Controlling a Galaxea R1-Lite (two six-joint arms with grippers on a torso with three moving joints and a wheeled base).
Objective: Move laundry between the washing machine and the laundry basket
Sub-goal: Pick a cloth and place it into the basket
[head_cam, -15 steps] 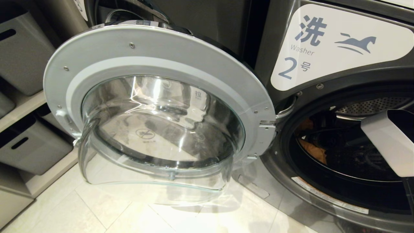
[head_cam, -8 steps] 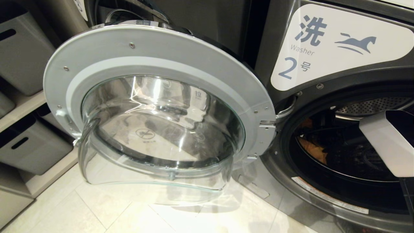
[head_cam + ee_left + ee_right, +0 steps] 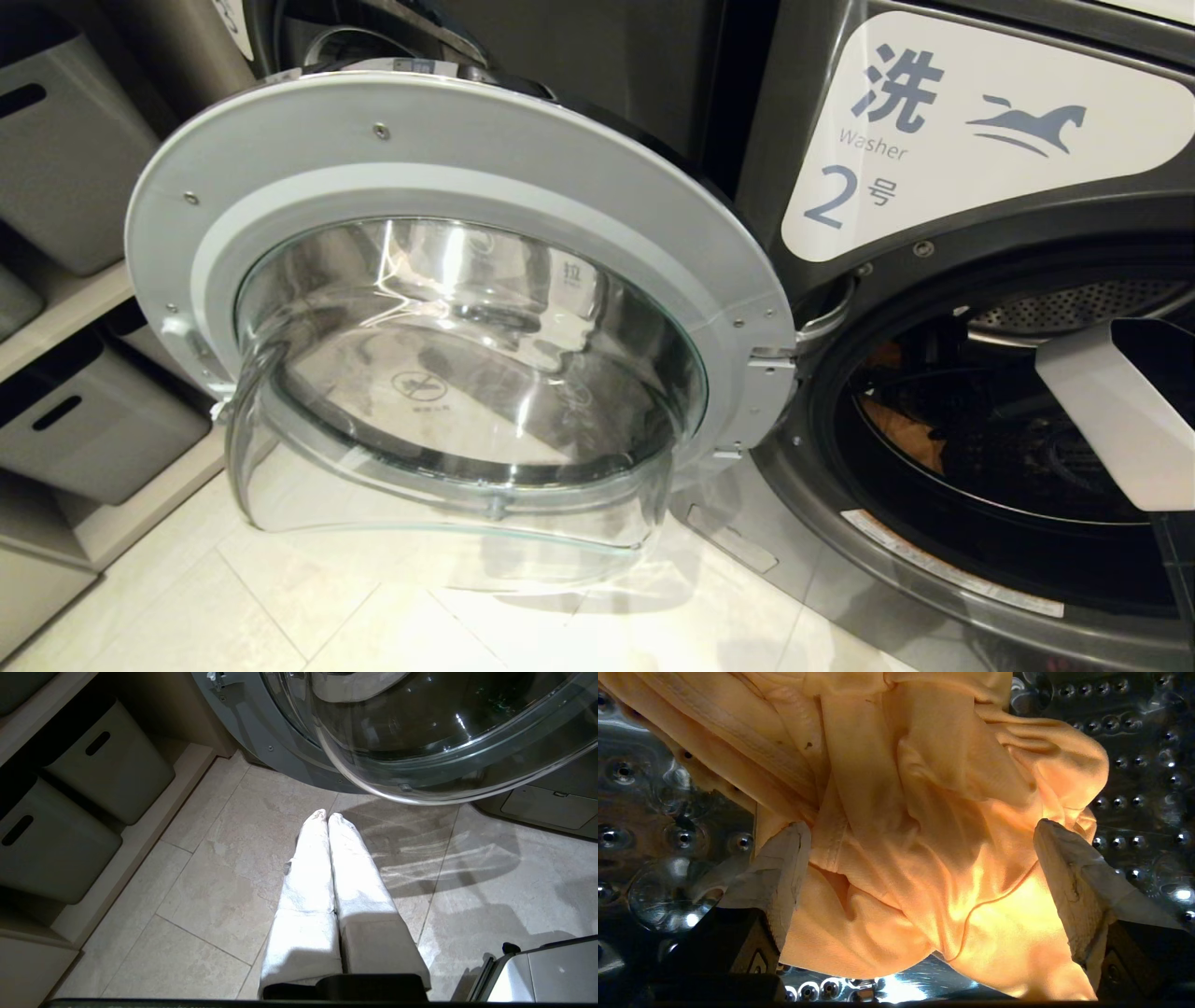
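Observation:
The washing machine (image 3: 971, 121), labelled 2, stands with its round door (image 3: 448, 187) swung wide to the left. My right arm (image 3: 1111, 411) reaches into the drum (image 3: 1074, 303), where orange-yellow laundry (image 3: 901, 437) shows in the dark. In the right wrist view my right gripper (image 3: 922, 830) is open wide, one finger on each side of a crumpled fold of that orange-yellow garment (image 3: 924, 812), which lies on the perforated drum wall (image 3: 668, 835). My left gripper (image 3: 328, 817) is shut and empty, parked above the floor tiles below the door. The laundry basket is out of view.
Grey storage bins (image 3: 84, 420) sit on shelves at the left, also seen as grey bins (image 3: 107, 765) beside the left gripper. The bulging door glass (image 3: 420, 742) hangs over the pale tiled floor (image 3: 327, 607) in front of the machine.

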